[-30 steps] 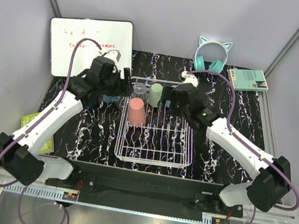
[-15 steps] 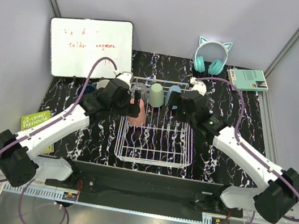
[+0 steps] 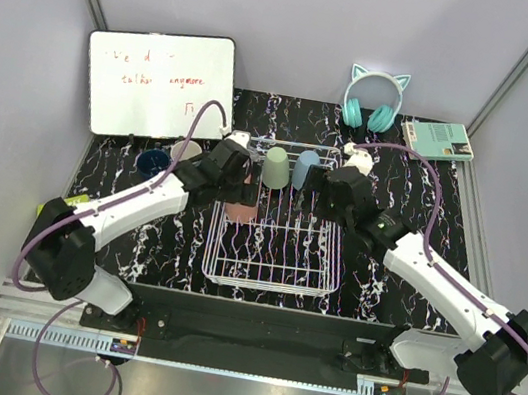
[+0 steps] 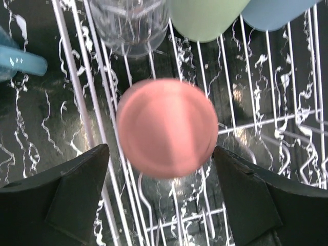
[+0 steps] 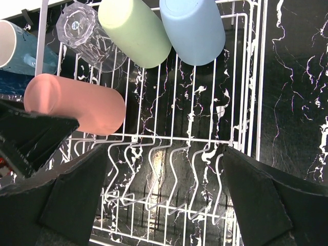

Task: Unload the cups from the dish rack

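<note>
left end effector [image 4: 160, 152] hung spread over the salmon-pink tumbler [image 4: 166, 127], standing base-up at the left side of the dish rack [image 3: 267, 287], long axis pointing up between the jaws; right end effector [image 5: 165, 148], also spread, lay farther off

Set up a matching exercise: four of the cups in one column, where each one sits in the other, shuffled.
Cups
1. salmon-pink cup
2. clear glass
3. light-blue cup
4. teal mug

Places
A. right end of the back row in the dish rack
B. on the table, outside the rack's left side
C. between the open fingers of the left claw
D. left end of the back row, beside the sage-green cup

Pairs: 1-C, 2-D, 3-A, 4-B
</note>
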Robot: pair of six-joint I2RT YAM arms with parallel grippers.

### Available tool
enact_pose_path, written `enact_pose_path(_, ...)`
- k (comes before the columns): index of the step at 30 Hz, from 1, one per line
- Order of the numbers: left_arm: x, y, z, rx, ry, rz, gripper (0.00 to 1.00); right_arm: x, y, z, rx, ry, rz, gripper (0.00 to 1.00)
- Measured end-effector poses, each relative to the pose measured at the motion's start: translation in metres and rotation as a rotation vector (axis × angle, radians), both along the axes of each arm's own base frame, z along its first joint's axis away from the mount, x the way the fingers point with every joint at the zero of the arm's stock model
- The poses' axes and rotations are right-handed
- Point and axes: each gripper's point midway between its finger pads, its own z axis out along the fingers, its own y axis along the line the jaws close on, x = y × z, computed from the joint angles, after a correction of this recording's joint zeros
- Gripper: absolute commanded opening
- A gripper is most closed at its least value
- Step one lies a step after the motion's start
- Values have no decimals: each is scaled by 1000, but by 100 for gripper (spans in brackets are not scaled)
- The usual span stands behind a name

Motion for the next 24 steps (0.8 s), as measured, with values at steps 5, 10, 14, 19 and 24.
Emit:
enact_pose_path(5, 13, -9, 2, -5, -9, 7, 88, -1, -1, -2, -3, 5, -1, 100)
enact_pose_path(10, 23, -16, 2, -8, -16, 9, 84, -1, -1, -4, -4, 9, -2, 100)
enact_pose_path(14, 24, -17, -3, -5, -5, 13, 78, -2, -2, -8, -9, 15, -2, 100)
enact_pose_path(19, 25, -17, -9, 7, 6, 15, 77, -4, -3, -12, -12, 23, -3, 100)
enact_pose_path(24, 29, -18, -14, 17, 1, 20, 37, -4, -2, -13, -7, 27, -5, 100)
